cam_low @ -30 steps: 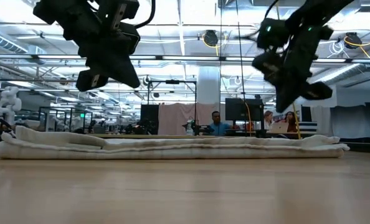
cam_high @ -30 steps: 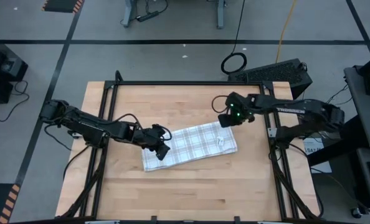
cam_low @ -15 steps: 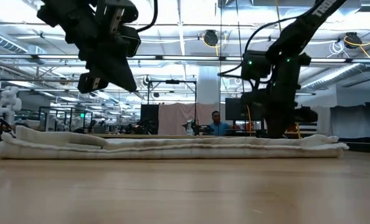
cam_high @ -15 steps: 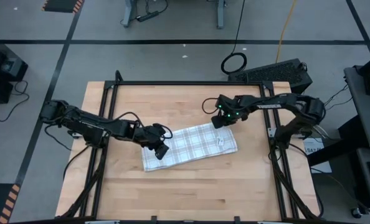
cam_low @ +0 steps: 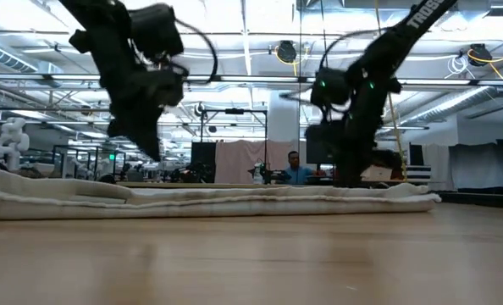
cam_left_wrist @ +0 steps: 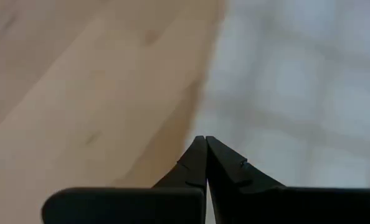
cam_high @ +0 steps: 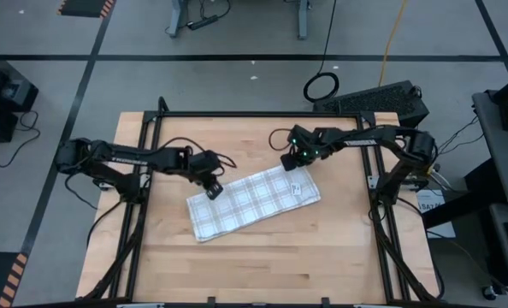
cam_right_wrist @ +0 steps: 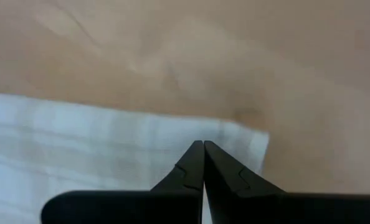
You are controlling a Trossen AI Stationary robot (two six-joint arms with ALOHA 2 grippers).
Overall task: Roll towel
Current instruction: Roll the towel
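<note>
The towel point(cam_high: 254, 202), white with a tan-grey check, lies folded flat in a long slanted strip at mid-table, its small label point(cam_high: 297, 185) near the right end. My left gripper point(cam_high: 213, 192) is shut and hangs a little above the strip's far left corner point(cam_left_wrist: 247, 93); the low view shows its tips point(cam_low: 152, 155) clear of the cloth. My right gripper point(cam_high: 288, 164) is shut at the towel's far right corner, low on the cloth point(cam_low: 346, 180). My right gripper's shut fingertips point(cam_right_wrist: 203, 149) come down on the towel's far edge point(cam_right_wrist: 172, 127), close to its right corner point(cam_right_wrist: 256, 140), from above and slanting. The low view shows them reaching the cloth's top. The towel lies flat on the table under them.
Bare wooden tabletop point(cam_high: 262, 265) surrounds the towel, with most room toward the near edge. A black frame point(cam_high: 254, 114) runs along the table's far edge and sides. People sit far off in the room behind point(cam_low: 295, 169).
My right gripper has come down and toward the table's left, onto the towel's far right corner. My left gripper has gone toward the far edge and turned about. The towel has slid a little toward the left and turned slightly, staying flat.
</note>
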